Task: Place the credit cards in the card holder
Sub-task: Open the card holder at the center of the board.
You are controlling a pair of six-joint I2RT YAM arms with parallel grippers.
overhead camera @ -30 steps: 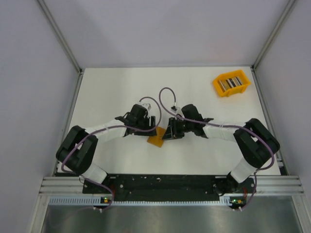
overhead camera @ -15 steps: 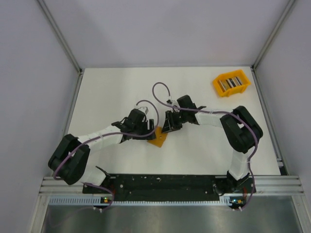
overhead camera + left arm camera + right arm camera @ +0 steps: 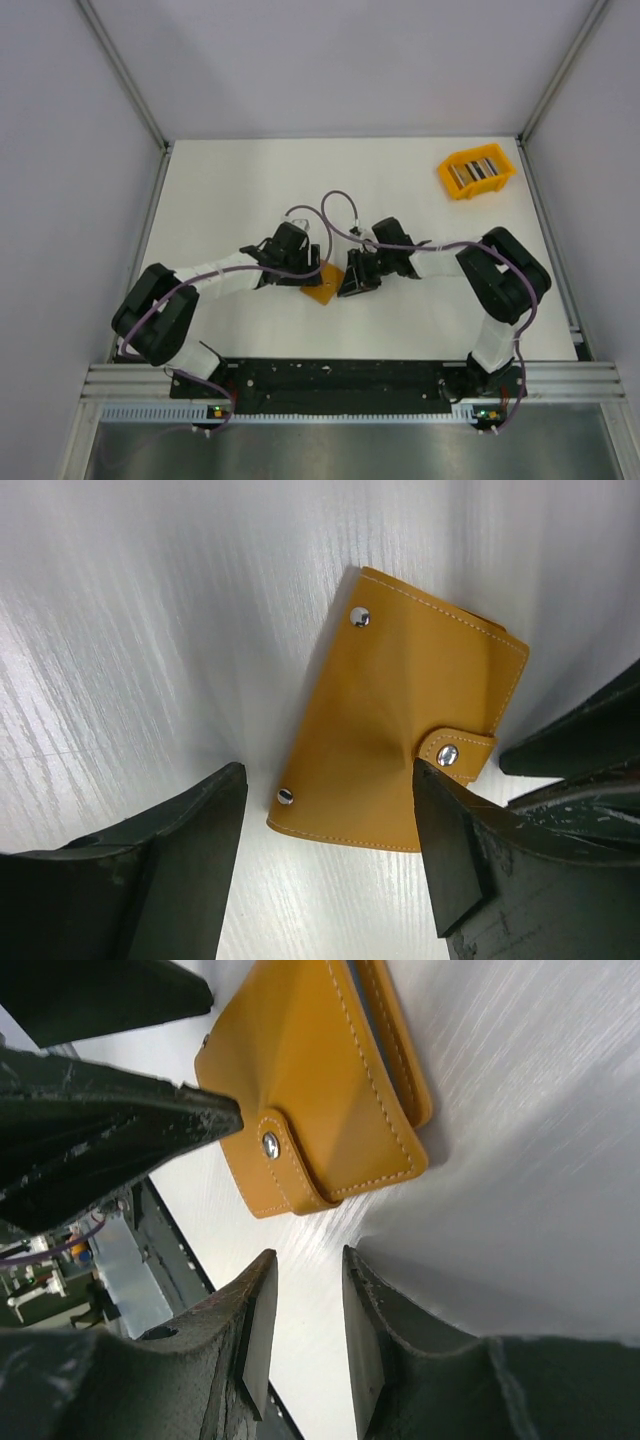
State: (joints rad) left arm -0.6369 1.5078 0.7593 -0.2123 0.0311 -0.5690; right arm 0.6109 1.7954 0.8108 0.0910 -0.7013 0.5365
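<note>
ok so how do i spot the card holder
Look at the middle of the white table, towards its near edge. The card holder lies flat there: a small mustard wallet with a snap tab over one edge, duller and flatter than the bright orange bin at the far right.

The card holder (image 3: 395, 730) is a mustard-orange folding wallet with pale stitching along its edges. It lies closed and flat on the counter (image 3: 150, 630), its small clasp tab wrapped over one edge and snapped down on a metal stud. Two more studs show along the opposite edge. It sits between the spread fingers of the left hand (image 3: 328, 775), the tab side against one finger, and just beyond the fingertips of the right hand (image 3: 305, 1260). The credit cards (image 3: 477, 169), a striped row of black, white and grey, stand on edge in an orange bin (image 3: 446, 179), well apart from both hands, far out past the right hand.
</note>
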